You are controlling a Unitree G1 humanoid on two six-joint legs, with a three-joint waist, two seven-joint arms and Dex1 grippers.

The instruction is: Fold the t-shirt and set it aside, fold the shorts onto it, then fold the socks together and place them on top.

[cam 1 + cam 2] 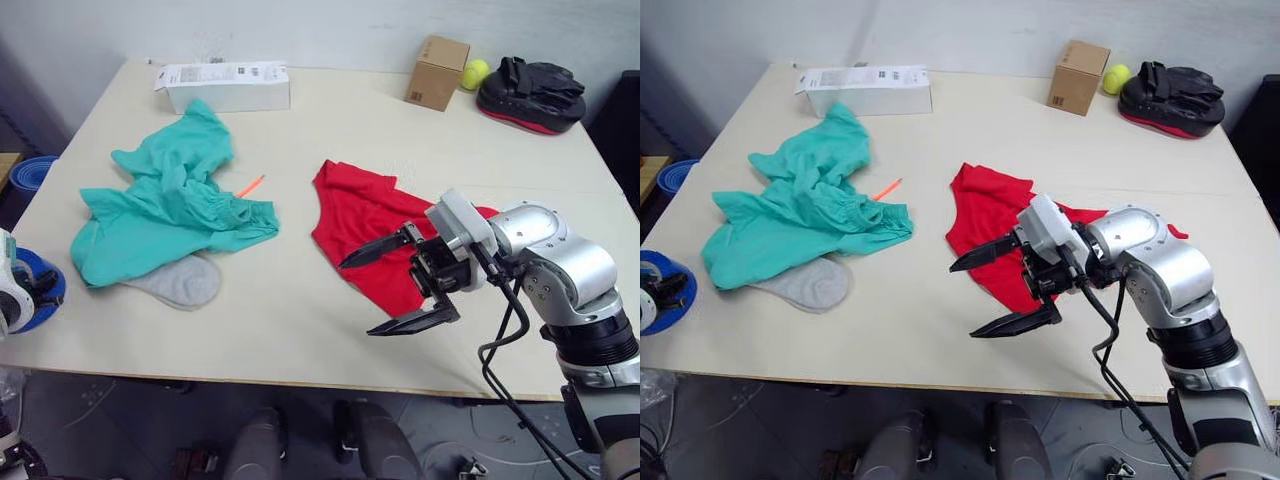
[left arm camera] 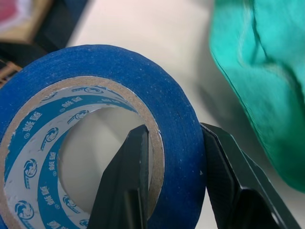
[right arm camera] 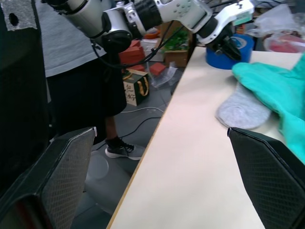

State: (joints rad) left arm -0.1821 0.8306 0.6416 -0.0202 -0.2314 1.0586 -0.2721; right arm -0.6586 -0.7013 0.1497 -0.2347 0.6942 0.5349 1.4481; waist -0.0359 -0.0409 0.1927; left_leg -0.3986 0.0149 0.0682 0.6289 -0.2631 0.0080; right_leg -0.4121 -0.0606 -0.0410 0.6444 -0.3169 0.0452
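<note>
- While nothing on the table (image 1: 300,330) is folded yet, the left gripper (image 2: 174,157) sits at the table's 8 o'clock edge with its jaws clamped on a roll of blue tape (image 2: 95,119), one finger inside the core and one outside the roll, so this arm looks busy with something outside the task.
- Next comes the shorts (image 1: 165,205), crumpled at about 9 o'clock, lying over part of a grey sock (image 1: 180,282); whether a second sock hides beneath cannot be told.
- Past the centre, the t-shirt (image 1: 365,215) lies rumpled at about 4 o'clock.
- Furthest right, the right gripper (image 1: 1005,290) hovers over the t-shirt's near edge, jaws wide apart and empty.
- By this reading, every fold and the stacking remain to be done.
</note>
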